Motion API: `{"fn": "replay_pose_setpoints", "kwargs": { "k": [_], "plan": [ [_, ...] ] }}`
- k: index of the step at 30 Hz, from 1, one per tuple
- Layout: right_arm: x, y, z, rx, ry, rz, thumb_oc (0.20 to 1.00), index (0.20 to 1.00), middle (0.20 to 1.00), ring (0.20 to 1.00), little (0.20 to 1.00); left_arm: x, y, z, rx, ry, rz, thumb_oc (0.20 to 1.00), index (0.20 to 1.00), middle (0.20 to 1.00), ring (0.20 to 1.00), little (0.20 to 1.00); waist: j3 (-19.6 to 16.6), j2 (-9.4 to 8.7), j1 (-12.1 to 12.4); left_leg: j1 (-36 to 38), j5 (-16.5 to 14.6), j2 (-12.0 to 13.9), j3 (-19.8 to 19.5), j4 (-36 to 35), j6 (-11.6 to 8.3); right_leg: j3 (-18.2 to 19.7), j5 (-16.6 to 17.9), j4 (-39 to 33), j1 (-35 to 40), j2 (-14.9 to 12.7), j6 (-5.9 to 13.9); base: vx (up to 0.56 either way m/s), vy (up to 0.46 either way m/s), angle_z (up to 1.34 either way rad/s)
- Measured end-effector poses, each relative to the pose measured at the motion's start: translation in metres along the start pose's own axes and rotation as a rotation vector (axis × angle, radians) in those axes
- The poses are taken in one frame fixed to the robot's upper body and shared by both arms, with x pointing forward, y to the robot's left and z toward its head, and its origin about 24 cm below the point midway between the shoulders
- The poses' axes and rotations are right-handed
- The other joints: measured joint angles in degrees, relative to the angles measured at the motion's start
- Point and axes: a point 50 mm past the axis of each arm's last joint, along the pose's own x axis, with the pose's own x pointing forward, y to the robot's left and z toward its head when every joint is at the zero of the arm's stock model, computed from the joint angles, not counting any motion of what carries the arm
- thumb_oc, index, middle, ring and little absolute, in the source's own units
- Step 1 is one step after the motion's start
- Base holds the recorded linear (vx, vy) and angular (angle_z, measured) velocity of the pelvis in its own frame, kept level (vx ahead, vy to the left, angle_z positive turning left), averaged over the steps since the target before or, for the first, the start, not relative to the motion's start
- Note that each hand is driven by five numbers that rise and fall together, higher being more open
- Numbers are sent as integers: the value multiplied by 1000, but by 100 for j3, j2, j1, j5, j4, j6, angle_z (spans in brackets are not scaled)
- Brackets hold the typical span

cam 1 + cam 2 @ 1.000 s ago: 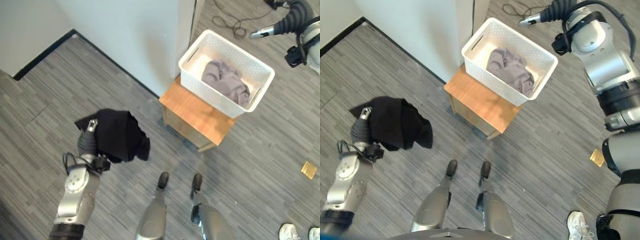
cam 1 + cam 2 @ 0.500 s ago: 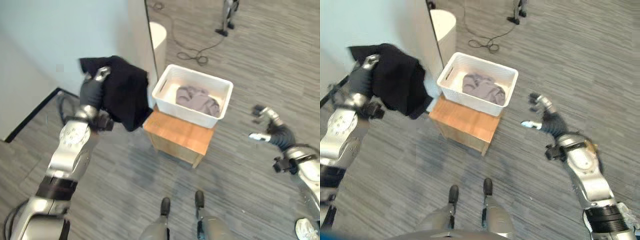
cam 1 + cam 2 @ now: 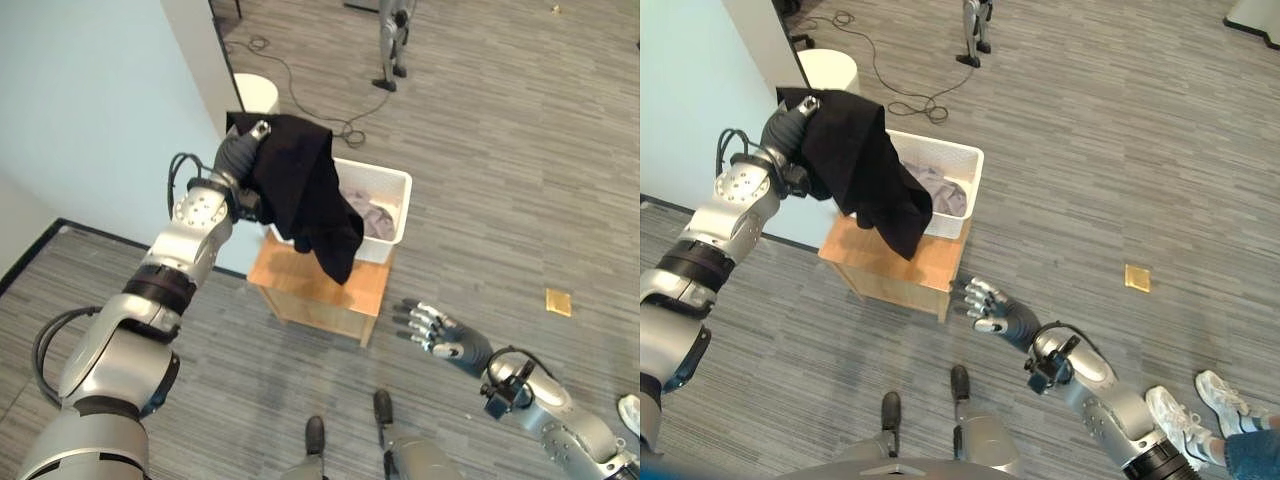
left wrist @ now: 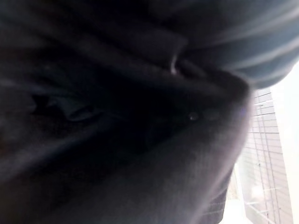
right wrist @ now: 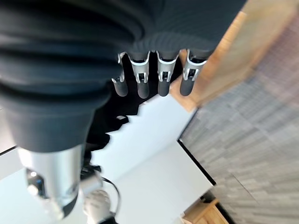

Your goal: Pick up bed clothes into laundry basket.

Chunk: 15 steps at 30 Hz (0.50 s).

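Observation:
My left hand is raised beside the white laundry basket and shut on a black garment. The garment hangs from the hand over the basket's near left rim and down across the wooden side table that bears the basket. Dark cloth shows close up in the left wrist view. A grey garment lies inside the basket. My right hand is low in front of the table's right corner, open, with straight fingers pointing towards the table and nothing in it.
A pale blue wall stands to the left behind the table, with a white round bin at its corner. A small yellow tile lies on the floor at the right. A person's shoes show at the lower right.
My left arm has lifted the black garment from near the floor up to the basket's rim. My right arm has dropped from by the basket to low before the table. The camera has shifted too.

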Motion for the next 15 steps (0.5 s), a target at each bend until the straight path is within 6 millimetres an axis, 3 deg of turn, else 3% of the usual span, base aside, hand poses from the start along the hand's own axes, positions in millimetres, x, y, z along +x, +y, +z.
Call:
{"fn": "replay_pose_setpoints", "kwargs": {
  "k": [5,7,15],
  "plan": [
    [4,12,-16,59,52,57,1000,1000,1000,1000,1000,15,5,25,32,-40,32,200,200,200,200,200,-32,-50,-102,-113,-2,-2,85,0,-2,82,10,6,-146,3,10,36,0,-9],
    [8,20,-23,74,82,105,1000,1000,1000,1000,1000,26,2,51,68,-91,25,200,200,200,200,200,-32,-50,-161,-149,-17,-1,139,0,-6,126,17,7,-205,12,7,42,-7,-10],
    [7,20,-27,48,113,110,1000,1000,1000,1000,1000,40,5,101,155,-175,47,200,200,200,200,200,-3,24,-222,-240,-60,5,185,-1,-51,153,10,-14,-324,16,7,41,-10,-3]
  ]
}}
